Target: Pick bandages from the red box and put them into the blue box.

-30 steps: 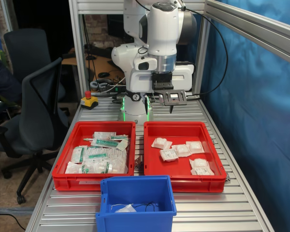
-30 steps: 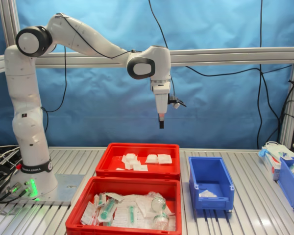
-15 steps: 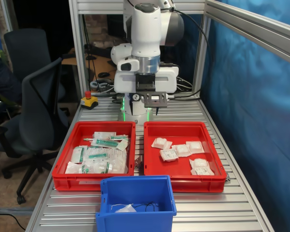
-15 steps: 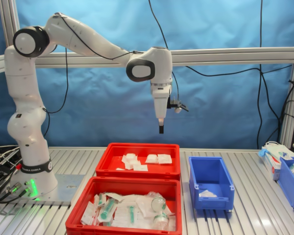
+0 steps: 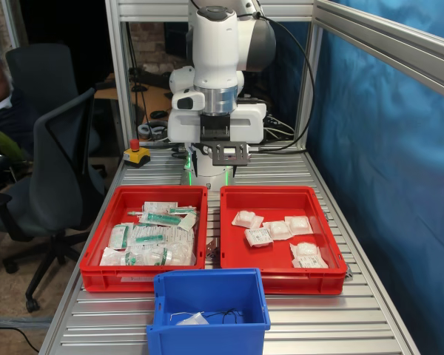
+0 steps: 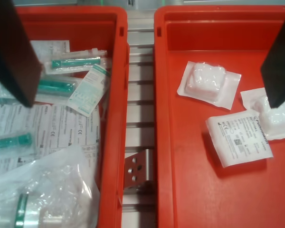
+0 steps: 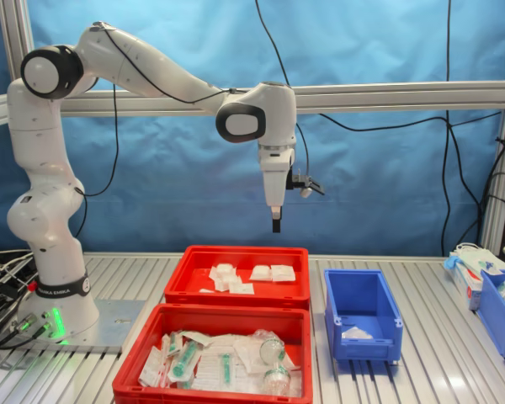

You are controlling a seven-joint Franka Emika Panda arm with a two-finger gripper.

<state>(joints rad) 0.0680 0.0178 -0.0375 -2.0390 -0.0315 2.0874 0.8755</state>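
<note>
While above the red box (image 5: 283, 251), hand (image 7: 276, 224) empty.

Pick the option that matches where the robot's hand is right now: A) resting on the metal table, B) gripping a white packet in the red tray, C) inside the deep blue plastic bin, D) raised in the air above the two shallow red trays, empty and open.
D: in the second exterior view the hand hangs well above the red tray of white square packets, and the wrist view shows its fingers apart with nothing between them.

Two red trays, the red box (image 5: 283, 238) and its twin (image 5: 145, 235), two blue boxes (image 5: 209, 309), six bandages (image 5: 279, 235), one white packet (image 5: 192, 319) in the blue box
</note>
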